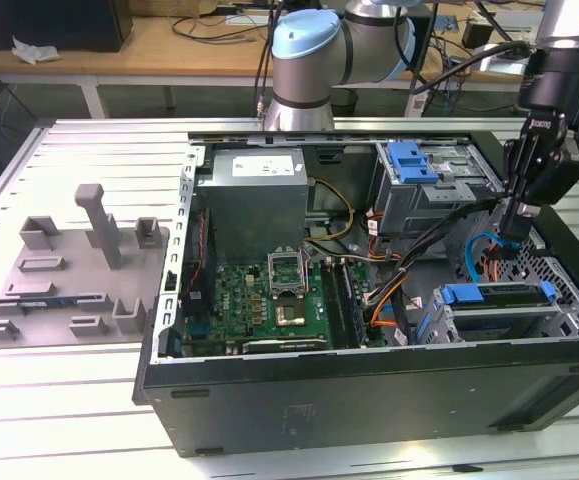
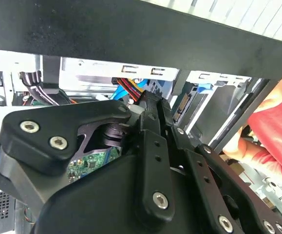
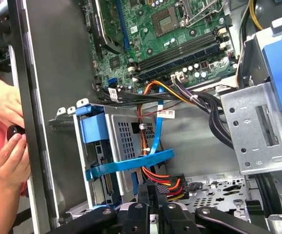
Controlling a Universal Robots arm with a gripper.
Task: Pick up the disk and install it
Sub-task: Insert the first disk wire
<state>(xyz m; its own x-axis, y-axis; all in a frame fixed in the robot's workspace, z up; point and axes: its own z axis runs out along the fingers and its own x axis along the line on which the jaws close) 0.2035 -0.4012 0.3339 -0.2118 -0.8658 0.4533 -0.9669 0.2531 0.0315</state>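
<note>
1 gripper (image 1: 510,240), jaws pinched together and empty, probably to slip past the cables (image 1: 439,240), hangs in the computer case (image 1: 369,390) close above the disk (image 1: 499,296) lying in its lower drive cage (image 1: 489,325).

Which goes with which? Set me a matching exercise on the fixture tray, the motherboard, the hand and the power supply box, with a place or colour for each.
Things:
1. grey fixture tray
2. motherboard
3. hand
4. power supply box

Places and colours:
A. green, lying flat inside the open case
B. above the case's drive-bay end, at the exterior view's right
C. outside the case, on the table, at the exterior view's left
D. silver, inside the case against its far wall

Pairs: 1-C, 2-A, 3-B, 4-D.
</note>
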